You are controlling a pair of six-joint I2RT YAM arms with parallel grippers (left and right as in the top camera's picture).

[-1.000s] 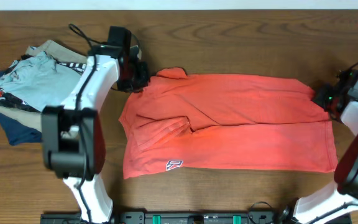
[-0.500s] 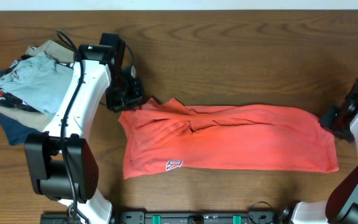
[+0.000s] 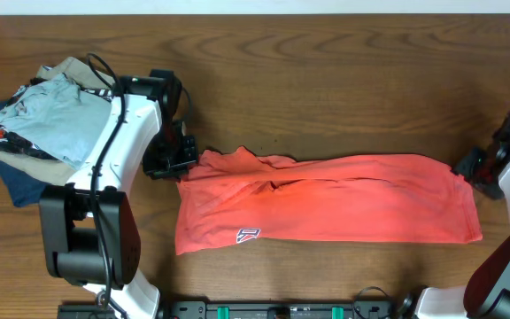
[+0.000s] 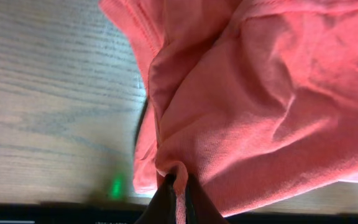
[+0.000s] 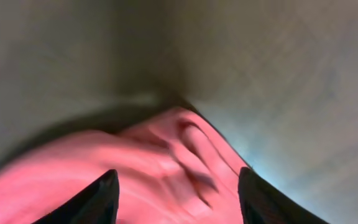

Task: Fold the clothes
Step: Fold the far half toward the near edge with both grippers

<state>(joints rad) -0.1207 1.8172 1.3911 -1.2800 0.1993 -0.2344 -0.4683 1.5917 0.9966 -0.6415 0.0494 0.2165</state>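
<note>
Lying along the near half of the bench [image 3: 326, 80]: one coral-red T-shirt [image 3: 326, 204], folded into a long band, logo patch [image 3: 248, 235] near its near-left corner. Left arm: rises from the near edge, reaches away, wrist bent to the band's far-left corner; left end effector [image 3: 182, 164] clamped on a pinch of fabric. Right arm: at the far-right corner; right end effector [image 5: 179, 186] fingers apart, cloth between them. Far left: pile of folded garments [image 3: 34, 124].

Coral-red T-shirt [image 3: 343, 204], small white-and-red patch [image 3: 248, 235], brown wood-grain table [image 3: 326, 71], light-blue, tan and navy garments [image 3: 34, 124].
</note>
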